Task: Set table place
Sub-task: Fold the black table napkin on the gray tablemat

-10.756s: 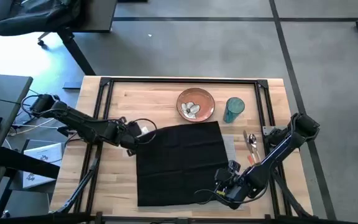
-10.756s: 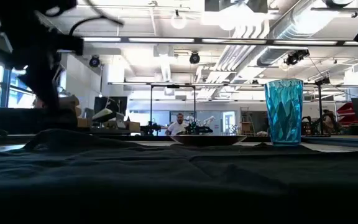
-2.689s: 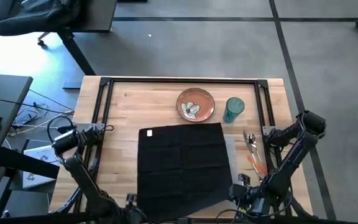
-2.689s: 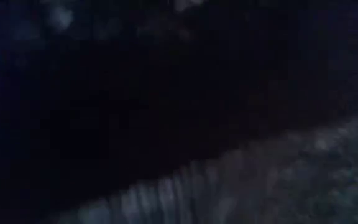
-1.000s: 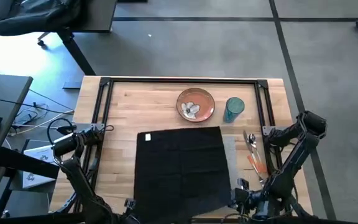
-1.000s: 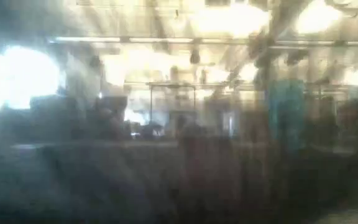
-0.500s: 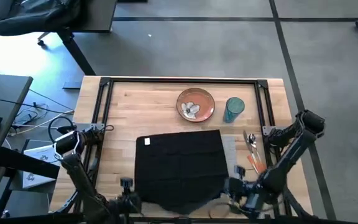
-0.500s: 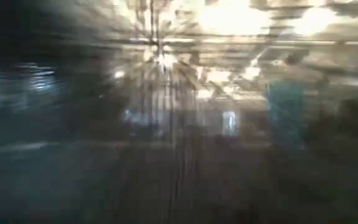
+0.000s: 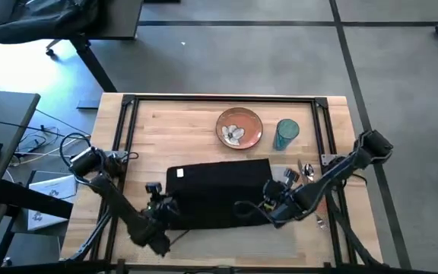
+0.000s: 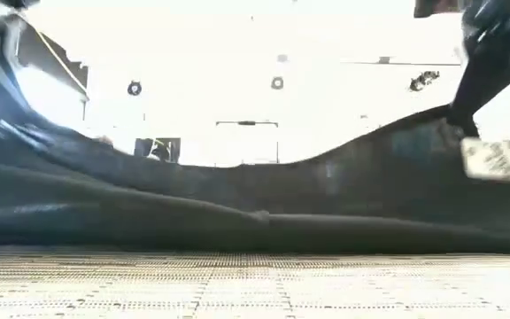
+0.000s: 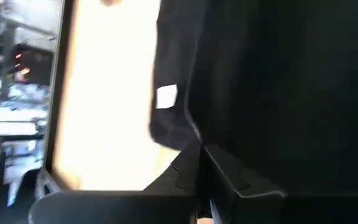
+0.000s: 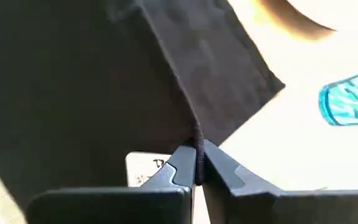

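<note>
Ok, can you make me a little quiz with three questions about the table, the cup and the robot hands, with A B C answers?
1. Where is the blue cup?
A. Beside the orange plate
B. On the black napkin
C. On the floor

2. How many robot grippers pinch the napkin?
A. None
B. One
C. Two

3. What is the napkin like?
A. Rolled into a ball
B. Folded over on itself
C. Hanging off the table

Answers:
1. A: in the high view the cup stands right next to the plate at the far side of the table.
2. C: the left gripper and the right gripper are each shut on a napkin edge in their wrist views.
3. B: the high view shows a short doubled band, with the near edge lifted over.
</note>
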Motion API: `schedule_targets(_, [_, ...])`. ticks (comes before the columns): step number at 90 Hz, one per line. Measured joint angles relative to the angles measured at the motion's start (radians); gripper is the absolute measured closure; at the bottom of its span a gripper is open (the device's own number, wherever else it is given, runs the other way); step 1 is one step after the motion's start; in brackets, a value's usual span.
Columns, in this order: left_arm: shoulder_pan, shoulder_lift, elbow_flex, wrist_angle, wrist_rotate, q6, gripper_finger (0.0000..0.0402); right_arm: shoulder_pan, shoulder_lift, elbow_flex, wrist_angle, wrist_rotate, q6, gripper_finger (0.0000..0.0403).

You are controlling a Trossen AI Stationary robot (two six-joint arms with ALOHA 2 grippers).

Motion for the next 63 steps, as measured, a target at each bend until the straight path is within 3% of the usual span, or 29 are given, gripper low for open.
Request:
schedule_targets(43, [0.113, 0.0, -0.169, 0.096, -0.185, -0.025, 0.0401, -0.182, 0.0, -0.158, 0.103, 0.076, -0.11, 0.0403])
schedule_targets(63, [0.139, 0.0, -0.205, 0.103, -0.171, -0.026, 0.0401, -0.224, 0.0, -0.19, 0.144, 0.08, -0.131, 0.0403])
